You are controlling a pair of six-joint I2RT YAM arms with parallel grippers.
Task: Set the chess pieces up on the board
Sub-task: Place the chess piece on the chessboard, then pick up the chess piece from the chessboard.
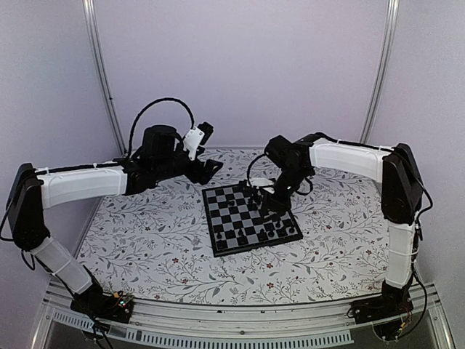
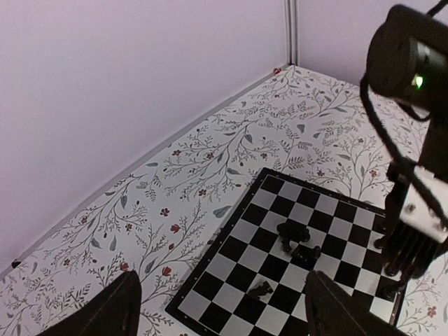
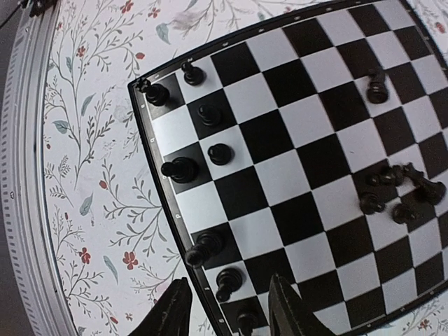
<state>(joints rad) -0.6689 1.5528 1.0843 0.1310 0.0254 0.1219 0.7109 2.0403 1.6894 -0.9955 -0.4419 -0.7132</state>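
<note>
Right pincer (image 3: 228, 297), spread, moves empty above the board (image 3: 269, 133); left pincer (image 2: 222, 294) hangs wide apart, clear; clustered pieces (image 3: 400, 192) wait mid-board.

No readable text, label, brand or number in any view. Board (image 3: 266, 133): tiny pale marks along black border, near left and far edges, too small to read.
</note>
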